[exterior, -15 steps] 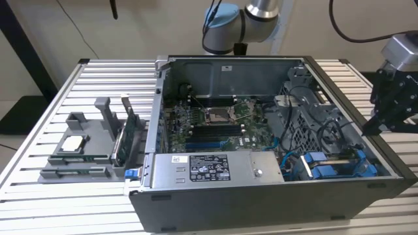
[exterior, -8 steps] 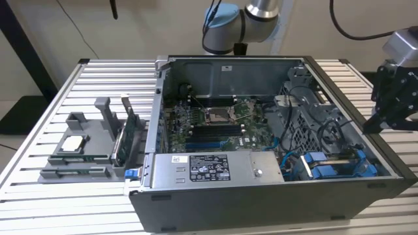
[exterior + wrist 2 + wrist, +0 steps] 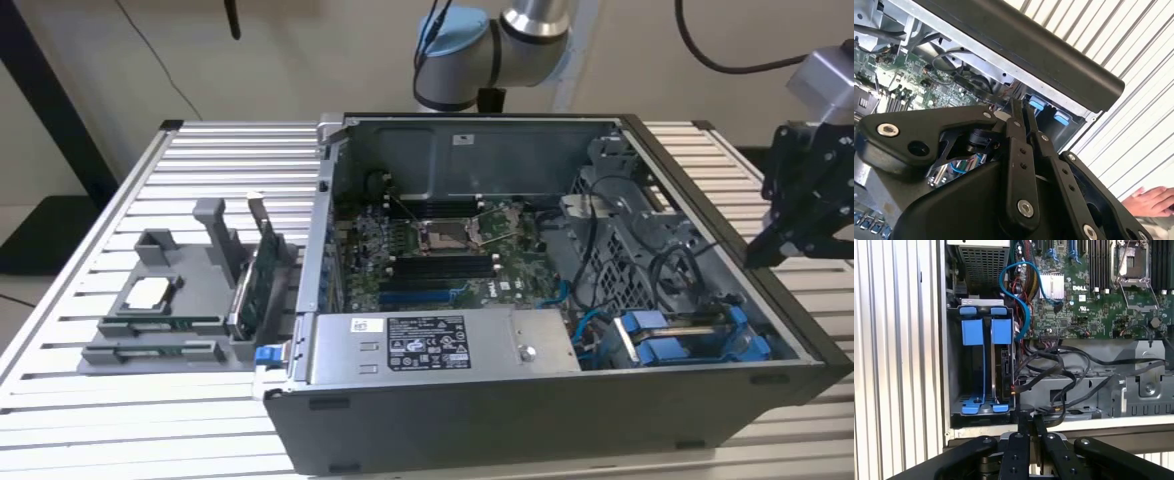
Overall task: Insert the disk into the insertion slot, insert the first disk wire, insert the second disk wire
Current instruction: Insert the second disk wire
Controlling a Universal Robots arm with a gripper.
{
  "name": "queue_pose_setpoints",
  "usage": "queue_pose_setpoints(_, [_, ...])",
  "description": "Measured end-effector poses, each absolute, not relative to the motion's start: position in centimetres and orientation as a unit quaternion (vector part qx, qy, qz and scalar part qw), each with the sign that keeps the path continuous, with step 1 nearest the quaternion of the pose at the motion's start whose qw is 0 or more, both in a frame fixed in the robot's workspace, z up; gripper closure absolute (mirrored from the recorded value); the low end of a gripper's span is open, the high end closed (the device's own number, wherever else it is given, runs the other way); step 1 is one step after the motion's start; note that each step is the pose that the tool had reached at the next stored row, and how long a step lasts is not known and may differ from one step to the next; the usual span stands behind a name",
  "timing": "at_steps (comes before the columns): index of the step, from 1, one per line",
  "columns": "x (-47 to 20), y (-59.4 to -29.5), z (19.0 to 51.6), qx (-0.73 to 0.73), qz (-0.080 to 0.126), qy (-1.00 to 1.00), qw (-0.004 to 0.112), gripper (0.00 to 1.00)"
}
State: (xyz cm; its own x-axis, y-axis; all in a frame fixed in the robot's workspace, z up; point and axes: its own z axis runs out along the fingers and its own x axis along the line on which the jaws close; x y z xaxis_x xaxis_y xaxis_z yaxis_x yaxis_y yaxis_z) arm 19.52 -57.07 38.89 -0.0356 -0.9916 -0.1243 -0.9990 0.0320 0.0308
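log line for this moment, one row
gripper: shut on something | place: at case rim by drive bay | disk: in bay | wires: plug state unclear

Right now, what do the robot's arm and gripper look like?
The arm is a silver-grey tube with pale blue joint caps, and a black cable loops beside it. The gripper is matt black, built of flat linkage bars pinned with silver screws and narrowing to slim tips.

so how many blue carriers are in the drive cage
2 blue carriers, side by side in the drive cage: one by the case wall, one nearer the motherboard.
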Motion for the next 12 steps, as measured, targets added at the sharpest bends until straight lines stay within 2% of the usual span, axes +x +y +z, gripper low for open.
queue_pose_setpoints(12, [18.85,-57.07,39.81,-0.694,0.054,0.718,0.034,0.84])
